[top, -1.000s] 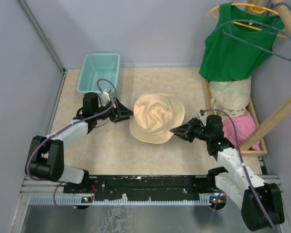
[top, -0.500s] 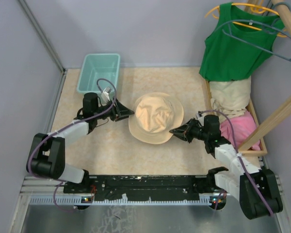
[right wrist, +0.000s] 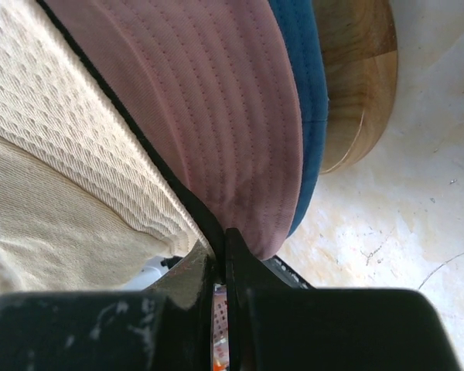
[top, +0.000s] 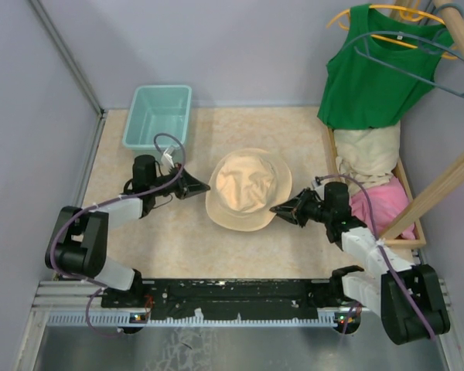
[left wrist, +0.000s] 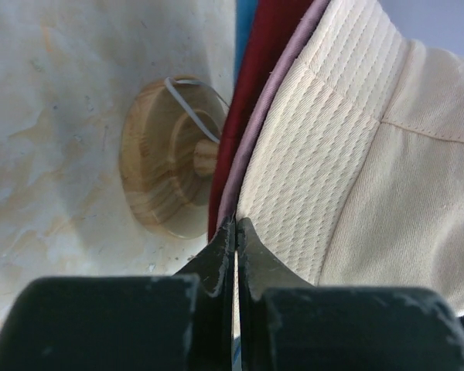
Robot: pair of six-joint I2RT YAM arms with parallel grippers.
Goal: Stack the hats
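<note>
Shows the beige hat topmost at mid-table, capping the pink hat, dark red hat and blue hat on a wooden stand. Places the left gripper at the brim's left edge and the right gripper at its right edge, each with fingers pressed together, tips at the brim, its fabric pinched between them. Suggests a complete stack lying straight ahead of both fingertip pairs, round-brimmed with no long axis, neither arm clearly nearer, with more adjusting of the brim likely next.
</note>
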